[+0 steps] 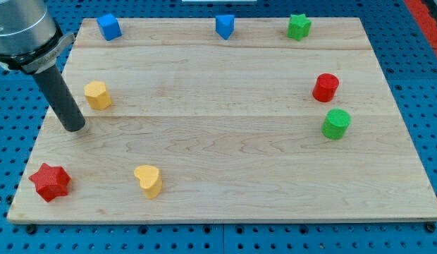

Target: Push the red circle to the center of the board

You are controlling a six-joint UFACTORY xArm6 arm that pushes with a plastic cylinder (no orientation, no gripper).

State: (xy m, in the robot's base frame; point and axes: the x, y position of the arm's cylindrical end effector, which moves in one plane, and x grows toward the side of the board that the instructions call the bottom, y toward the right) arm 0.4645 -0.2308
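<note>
**Still far from the red circle**

Nearest, toward the view's bottom: red star (50,181) and yellow heart (148,180) on the tabletop (225,162). Farther up, left side: my tip (76,129), just beside the yellow block (97,94). No hand fitted, so nothing pinched. Far right: red circle (325,87), above the green circle (336,123). Probably needs approaching from its right, to push leftward toward center.

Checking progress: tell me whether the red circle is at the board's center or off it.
Off center: the red circle sits near the view's right edge, above the green circle.
</note>
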